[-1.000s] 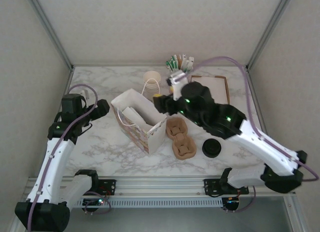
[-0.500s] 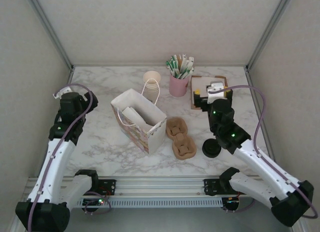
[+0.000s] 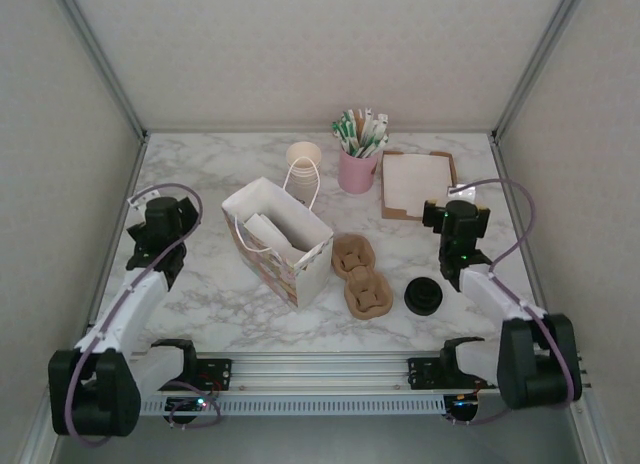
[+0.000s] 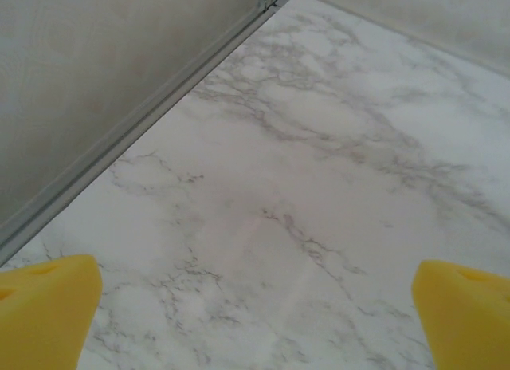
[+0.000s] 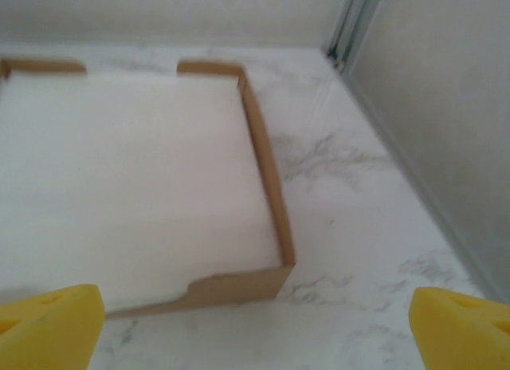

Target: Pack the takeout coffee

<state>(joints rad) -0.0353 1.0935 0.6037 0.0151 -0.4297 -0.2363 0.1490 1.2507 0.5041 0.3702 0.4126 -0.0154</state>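
Top view:
- The paper bag (image 3: 283, 242) stood open-mouthed mid-table, with a white sheet (image 3: 266, 230) visible inside.
- The paper cup (image 3: 303, 156) stood upright and uncovered at the bag's 12 o'clock, near its handles.
- The black lid (image 3: 423, 296) lay well apart from the cup, at the bag's 4 o'clock.
- The cup carrier (image 3: 360, 275) lay flat just beside the bag at 3 o'clock.
- The pink holder (image 3: 355, 170) of sticks and the napkin tray (image 3: 447, 181) sat toward 1 and 2 o'clock.

Left tool (image 4: 255, 318): fingers wide apart, nothing between them, over bare marble table (image 4: 319, 163) at the 9 o'clock side, well apart from every item.

Right tool (image 5: 255, 322): fingers likewise apart and empty, at the 3 o'clock side, facing the near edge of the napkin tray.

Judgement:
- Packing looked barely begun. Cup, lid and carrier were all outside the bag, and neither tool held anything.
- The step in hand read as both arms drawing back, not a grasp.
- The next move probably falls to the right tool, since the lid lies at its 7 o'clock.
- That pick calls for a descent square over the lid, closing across its rim, then a carry toward 11 o'clock to seat it level on the cup.
- The cup is light and empty-looking, so pressing the lid off-centre could tip it.
- Bagging can follow; the bag mouth looked wide enough.
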